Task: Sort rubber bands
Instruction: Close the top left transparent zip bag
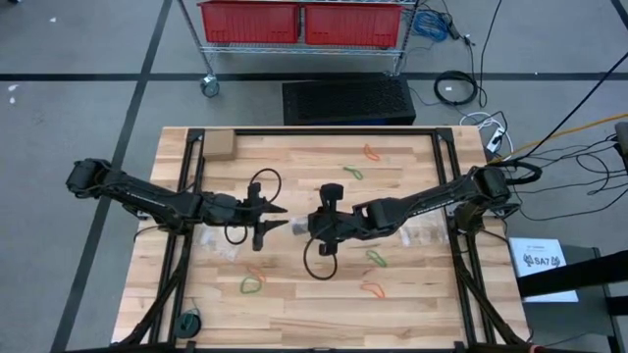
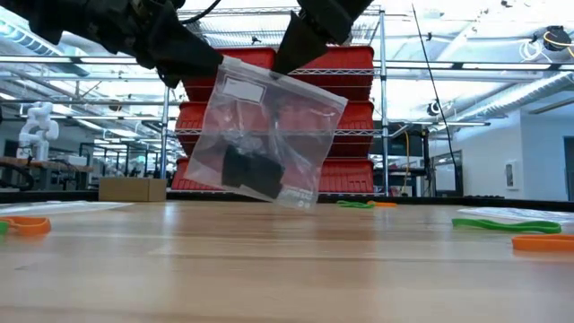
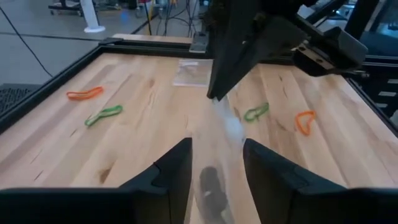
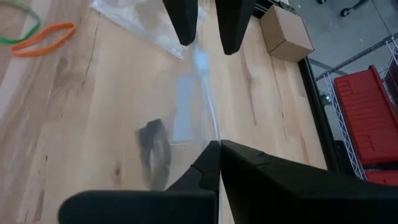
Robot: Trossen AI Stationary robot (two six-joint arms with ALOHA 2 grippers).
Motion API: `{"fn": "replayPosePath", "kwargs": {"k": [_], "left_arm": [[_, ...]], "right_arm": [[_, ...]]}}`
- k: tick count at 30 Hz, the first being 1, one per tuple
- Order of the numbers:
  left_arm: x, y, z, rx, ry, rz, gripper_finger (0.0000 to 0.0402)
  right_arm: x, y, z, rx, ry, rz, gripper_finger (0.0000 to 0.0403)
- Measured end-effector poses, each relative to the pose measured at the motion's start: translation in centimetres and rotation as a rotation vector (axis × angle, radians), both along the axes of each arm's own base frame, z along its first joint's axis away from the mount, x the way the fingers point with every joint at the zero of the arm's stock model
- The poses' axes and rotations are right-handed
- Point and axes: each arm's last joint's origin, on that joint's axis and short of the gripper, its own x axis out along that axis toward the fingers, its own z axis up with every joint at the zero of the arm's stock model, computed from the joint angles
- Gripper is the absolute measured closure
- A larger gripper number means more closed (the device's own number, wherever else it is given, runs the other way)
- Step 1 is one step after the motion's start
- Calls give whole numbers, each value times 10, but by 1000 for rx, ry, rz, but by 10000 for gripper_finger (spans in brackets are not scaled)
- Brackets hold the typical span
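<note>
**Bag held up between the two arms, bands still lying on the desk**

The wooden desk (image 1: 294, 294) fills the middle, with a black frame around it and red bins on a wire rack behind. Both arms meet over its centre. A clear zip bag (image 2: 269, 135) hangs above the wood with something dark inside. The right gripper (image 2: 296, 56) has its fingers pressed together on the bag's top edge. The left gripper (image 3: 214, 165) stands at the bag's other corner with its fingers apart, the plastic passing between them, so I judge that only the right one holds the bag. The rubber bands (image 1: 252, 284) lie loose on the desk, green and orange, on both sides. The green and orange ones on the left arm's side are nearer to the open left fingers.
</note>
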Motion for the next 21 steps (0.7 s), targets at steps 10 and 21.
{"fn": "replayPosePath", "kwargs": {"k": [10, 21], "left_arm": [[0, 0, 0, 33, 4, -12, 353], [0, -1, 0, 50, 5, -46, 393]], "right_arm": [[1, 0, 1, 0, -9, 3, 403], [1, 0, 1, 2, -17, 4, 403]]}}
